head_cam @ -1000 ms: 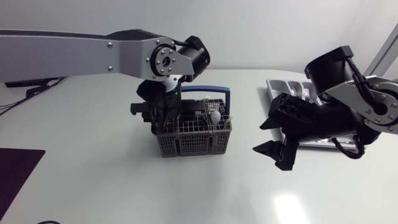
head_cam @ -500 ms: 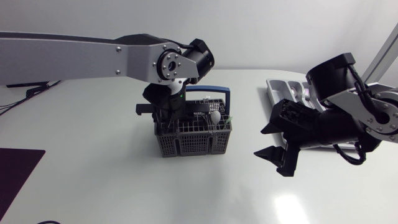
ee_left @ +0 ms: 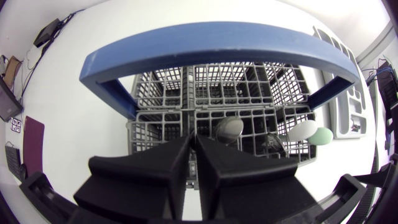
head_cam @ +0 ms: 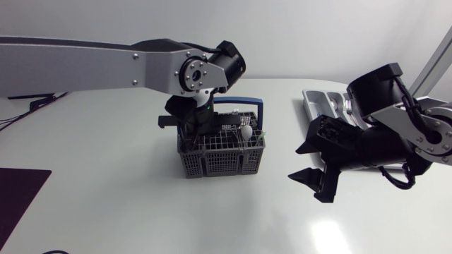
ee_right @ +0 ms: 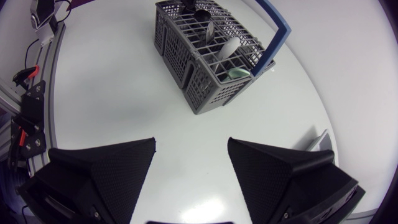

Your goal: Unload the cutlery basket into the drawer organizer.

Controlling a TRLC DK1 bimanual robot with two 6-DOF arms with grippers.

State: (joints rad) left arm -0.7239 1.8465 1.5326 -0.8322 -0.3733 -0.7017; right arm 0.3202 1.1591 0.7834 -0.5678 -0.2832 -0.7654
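The grey wire cutlery basket (head_cam: 220, 154) with a blue handle (head_cam: 240, 103) stands mid-table. My left gripper (head_cam: 198, 130) reaches down to its left front part, fingers shut tight; whether a thin piece sits between them is hidden. In the left wrist view the gripper (ee_left: 193, 148) is just over the basket's grid (ee_left: 249, 93), with a silver spoon (ee_left: 230, 127), a white spoon (ee_left: 303, 130) and a green piece (ee_left: 322, 135) standing in compartments beside it. My right gripper (head_cam: 293, 160) hangs open and empty between the basket and the grey drawer organizer (head_cam: 311, 106).
The organizer at the back right holds some cutlery (head_cam: 346, 106) and is partly covered by my right arm. In the right wrist view the basket (ee_right: 205, 81) lies ahead of the open gripper (ee_right: 191, 144), with bare white table between them. A dark mat (head_cam: 18, 194) lies at the left edge.
My left gripper has shifted slightly right and shut its fingers. The right arm has barely moved.
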